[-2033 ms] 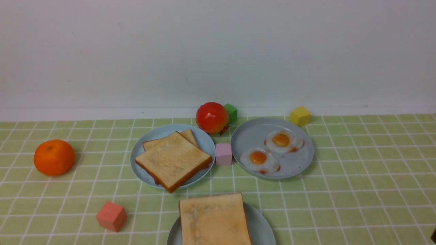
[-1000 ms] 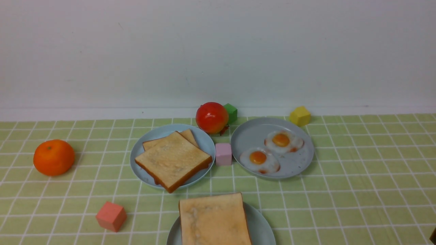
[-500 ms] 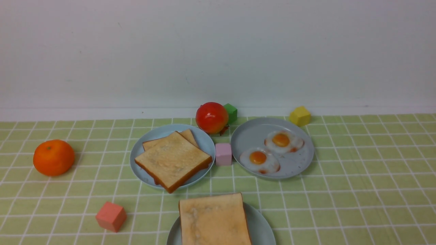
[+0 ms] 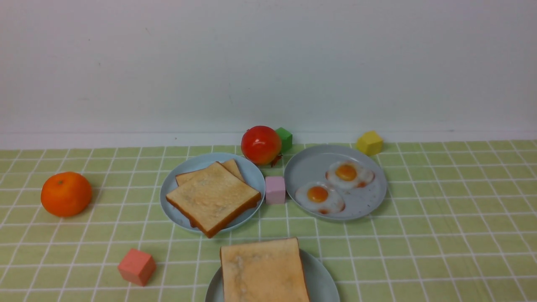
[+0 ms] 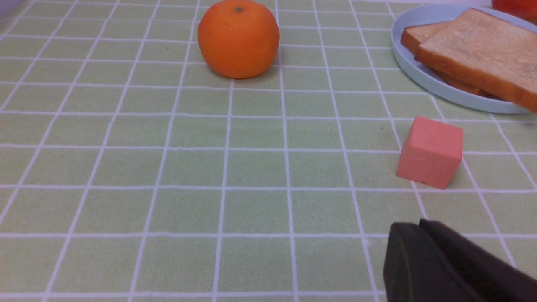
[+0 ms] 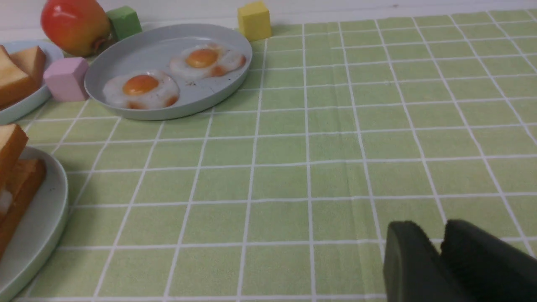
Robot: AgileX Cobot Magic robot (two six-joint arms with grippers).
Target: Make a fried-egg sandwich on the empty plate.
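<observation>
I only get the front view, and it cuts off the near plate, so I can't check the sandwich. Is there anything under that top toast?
Observer: Yes. The right wrist view shows the sandwich from the side: two toasts stacked, with a bit of white between them at the edge.
Operator: I see neither gripper. Where's the left?
Observer: The left gripper is over the cloth near the coral cube, shut and empty.
Operator: And the right?
Observer: The right gripper is over cloth too, well away from the egg plate, holding nothing.
</observation>
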